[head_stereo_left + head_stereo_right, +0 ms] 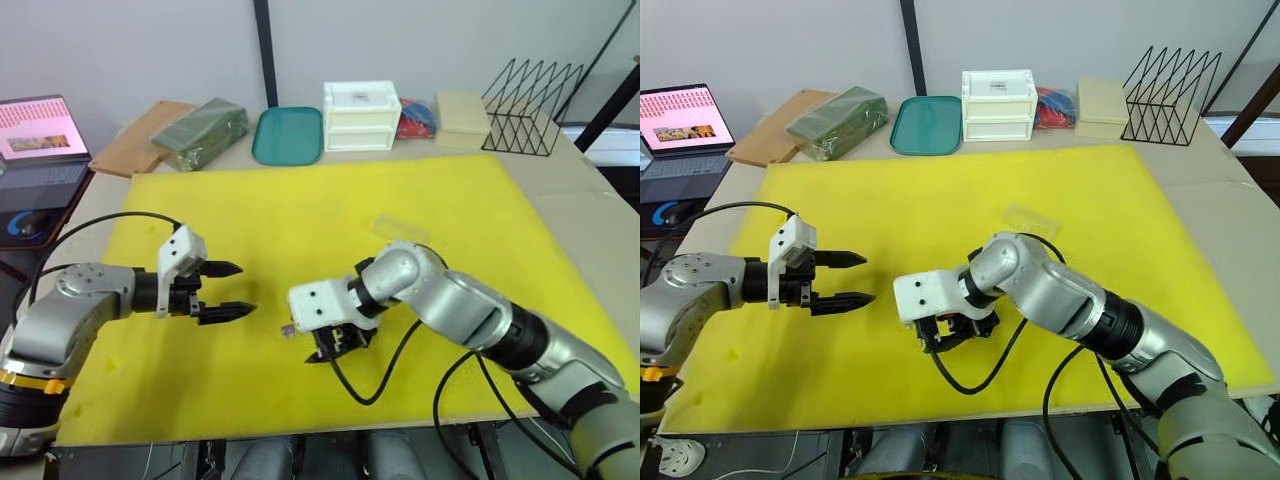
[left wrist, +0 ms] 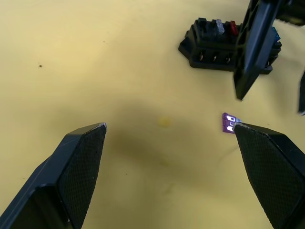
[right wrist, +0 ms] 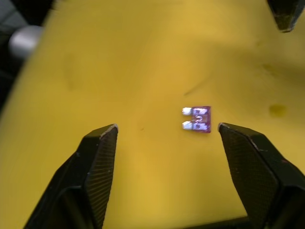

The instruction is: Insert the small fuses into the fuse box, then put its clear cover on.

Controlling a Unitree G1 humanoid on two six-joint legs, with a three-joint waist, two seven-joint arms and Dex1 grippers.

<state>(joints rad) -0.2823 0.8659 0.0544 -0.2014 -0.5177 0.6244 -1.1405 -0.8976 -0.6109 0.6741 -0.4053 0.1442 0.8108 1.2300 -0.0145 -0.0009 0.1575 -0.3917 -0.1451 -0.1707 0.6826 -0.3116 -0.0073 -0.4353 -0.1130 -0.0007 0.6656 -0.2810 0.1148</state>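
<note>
Your right gripper (image 3: pixel 167 131) hangs low over the yellow mat (image 1: pixel 330 210), fingers spread and empty. A purple fuse (image 3: pixel 199 119) lies flat on the mat between the fingertips, close to one finger (image 3: pixel 248 157) and touching neither. In the head views this gripper (image 1: pixel 945 335) points down at the mat's near centre. The fuse box (image 2: pixel 224 50) sits on the mat just beside it, largely hidden under the wrist in the head views; grey and red fuses (image 2: pixel 224 26) stand in its slots.

Your left gripper (image 1: pixel 228 290) is at 9 o'clock from the right one, held above the mat with fingers spread and empty, tips pointing toward the fuse box. In its wrist view the purple fuse (image 2: pixel 228 122) lies at the tip of one finger (image 2: pixel 271 167); contact cannot be judged.

The clear cover (image 1: pixel 400 228) lies on the mat at 1 o'clock from the right gripper, well apart.

The mat covers a table (image 1: pixel 590 215). Along the far edge stand a green bundle (image 1: pixel 200 132), a teal tray (image 1: pixel 288 135), a white drawer box (image 1: pixel 361 115) and a black wire rack (image 1: pixel 532 108). A laptop (image 1: pixel 40 140) sits open at 10 o'clock, off the mat. A pale wall closes the room behind.
</note>
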